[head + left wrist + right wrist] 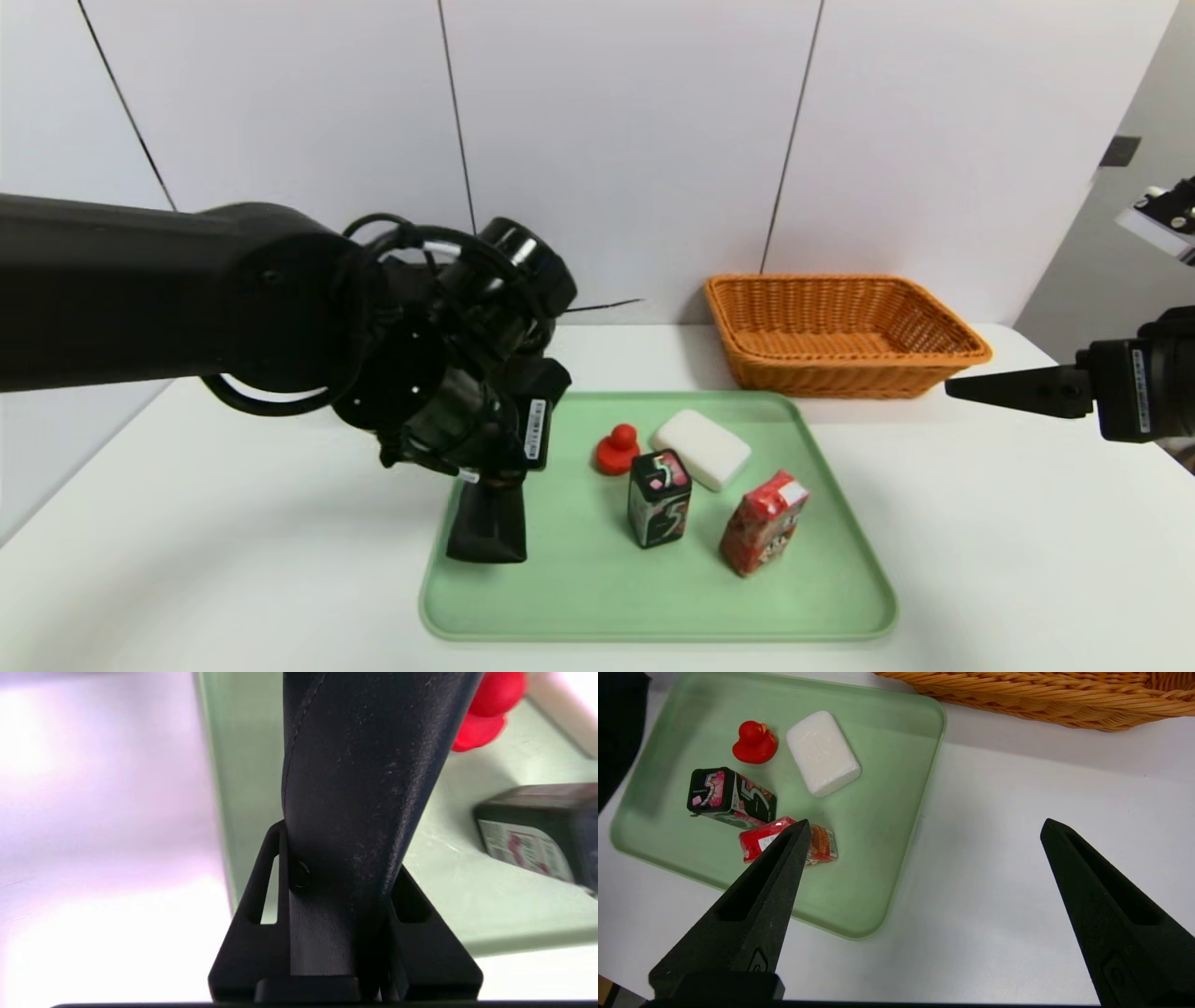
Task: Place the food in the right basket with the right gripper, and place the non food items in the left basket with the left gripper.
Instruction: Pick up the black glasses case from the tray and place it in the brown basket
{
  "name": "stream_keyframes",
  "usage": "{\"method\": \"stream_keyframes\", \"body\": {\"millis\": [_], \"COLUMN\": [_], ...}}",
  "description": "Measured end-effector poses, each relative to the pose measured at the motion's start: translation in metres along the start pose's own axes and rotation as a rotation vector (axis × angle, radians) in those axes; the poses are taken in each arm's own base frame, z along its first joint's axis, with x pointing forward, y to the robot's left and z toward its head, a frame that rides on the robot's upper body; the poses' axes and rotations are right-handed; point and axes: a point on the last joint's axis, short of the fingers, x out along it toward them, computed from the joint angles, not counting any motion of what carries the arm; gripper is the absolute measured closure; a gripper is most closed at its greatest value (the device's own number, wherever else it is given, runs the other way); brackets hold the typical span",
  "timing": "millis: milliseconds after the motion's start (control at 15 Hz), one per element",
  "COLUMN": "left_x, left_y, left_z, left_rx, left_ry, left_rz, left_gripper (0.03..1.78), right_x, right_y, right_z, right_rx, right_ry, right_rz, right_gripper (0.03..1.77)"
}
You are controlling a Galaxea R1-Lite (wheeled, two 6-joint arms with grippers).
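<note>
My left gripper (495,478) (340,849) is shut on the upper end of the long black pouch (487,532) (364,765), which hangs down over the left edge of the green tray (579,597). On the tray lie the small red rubber duck (617,450) (755,743), the white block (702,448) (823,752), a black gum box (659,497) (731,797) and a red carton (764,521) (822,843). The orange right basket (845,331) stands empty behind the tray. My right gripper (952,387) (924,823) hovers open at the far right. The left basket is hidden.
My bulky left arm (187,299) fills the left of the head view and covers what lies behind it. White table (980,560) surrounds the tray, with a white panelled wall behind and the table's right edge near my right arm.
</note>
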Motion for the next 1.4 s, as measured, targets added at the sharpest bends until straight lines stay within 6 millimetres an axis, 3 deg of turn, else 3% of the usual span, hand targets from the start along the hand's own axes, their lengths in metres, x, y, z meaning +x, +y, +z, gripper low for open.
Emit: {"method": "stream_keyframes", "body": {"millis": [400,667,933,1400], "left_x": [-0.071,-0.093,-0.079,-0.031], "left_y": [0.033,0.067,0.096,0.115], "left_z": [0.033,0.068,0.098,0.129], "left_rx": [0.002,0.121,0.296,0.575], "left_ry": [-0.203,-0.334,-0.358,-0.315], "left_rz": [-0.049,0.01,0.076,0.192], "left_gripper": [1.33,1.33,1.33,1.33], "right_x": [-0.001,-0.003,-0.006,-0.01], "right_y": [0.0,0.001,0.002,0.003], "right_z": [0.0,-0.001,-0.001,-0.001], "right_rx": [-0.004,-0.004,-0.008,-0.009], "right_ry": [-0.002,-0.005,-0.017,-0.03], "right_rz": [0.0,-0.003,-0.002,-0.006], "right_gripper": [0.1,0.1,0.1,0.1]}}
